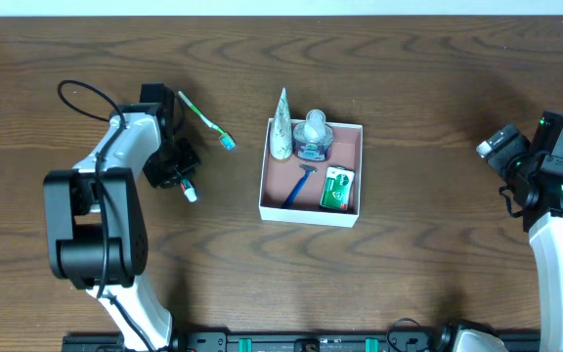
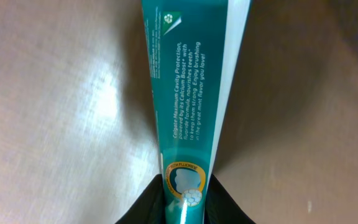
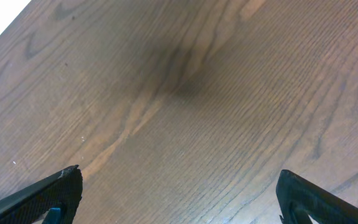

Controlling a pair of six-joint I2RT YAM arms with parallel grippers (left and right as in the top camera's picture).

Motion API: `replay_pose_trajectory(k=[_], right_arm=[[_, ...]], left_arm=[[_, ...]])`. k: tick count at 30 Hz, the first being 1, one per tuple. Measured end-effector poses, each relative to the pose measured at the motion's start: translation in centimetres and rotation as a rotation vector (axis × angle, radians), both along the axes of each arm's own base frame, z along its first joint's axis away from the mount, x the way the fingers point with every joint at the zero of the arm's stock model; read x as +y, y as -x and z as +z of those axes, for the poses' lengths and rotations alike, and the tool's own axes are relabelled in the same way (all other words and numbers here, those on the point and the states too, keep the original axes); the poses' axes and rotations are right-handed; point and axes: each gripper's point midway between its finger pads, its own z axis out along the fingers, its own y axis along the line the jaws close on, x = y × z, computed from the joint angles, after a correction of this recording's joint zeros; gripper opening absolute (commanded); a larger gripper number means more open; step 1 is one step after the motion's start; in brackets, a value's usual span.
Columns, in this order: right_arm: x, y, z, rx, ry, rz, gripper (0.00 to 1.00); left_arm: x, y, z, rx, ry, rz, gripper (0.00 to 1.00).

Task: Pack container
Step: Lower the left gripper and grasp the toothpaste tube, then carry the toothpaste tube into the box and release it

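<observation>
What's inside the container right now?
Inside the container: a white cone-shaped tube poking over the far rim, a clear-and-blue round item, a blue razor and a green-and-white carton. The floor beneath them is covered; the rest shows bare pinkish-brown.

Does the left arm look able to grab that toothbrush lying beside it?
Probably not yet. The toothbrush lies uncovered on the table close by, but the left hand is closed around a toothpaste tube, so it looks occupied.
</observation>
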Motion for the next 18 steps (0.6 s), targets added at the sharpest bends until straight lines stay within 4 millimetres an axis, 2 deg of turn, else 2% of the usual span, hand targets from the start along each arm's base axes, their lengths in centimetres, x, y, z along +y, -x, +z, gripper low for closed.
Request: replay_pose_trajectory(k=[2, 4, 9, 12, 14, 18], right_arm=[[0.0, 0.0, 0.0, 0.000, 0.000, 0.000, 0.99], [0.0, 0.0, 0.0, 0.000, 0.000, 0.000, 0.99], [0.0, 0.0, 0.0, 0.000, 0.000, 0.000, 0.99], [0.0, 0.0, 0.0, 0.000, 0.000, 0.000, 0.99], [0.0, 0.0, 0.0, 0.000, 0.000, 0.000, 0.99], [0.0, 0.0, 0.0, 0.000, 0.000, 0.000, 0.99]], left_arm=[[-0.1, -0.1, 1.6, -0.020, 0.008, -0.009, 0.19], [-0.4, -0.8, 4.1, -0.075, 0.023, -0.025, 0.19], [-2.3, -2.0, 12.6, -0.296, 0.111, -0.113, 0.19], [-4.3, -1.2, 17.0, -0.414, 0.174, -0.202, 0.19], [-5.9, -0.4, 18.9, -0.466, 0.203, -0.268, 0.19], [-10.8, 1.5, 22.2, -0.572, 0.253, -0.480, 0.19]])
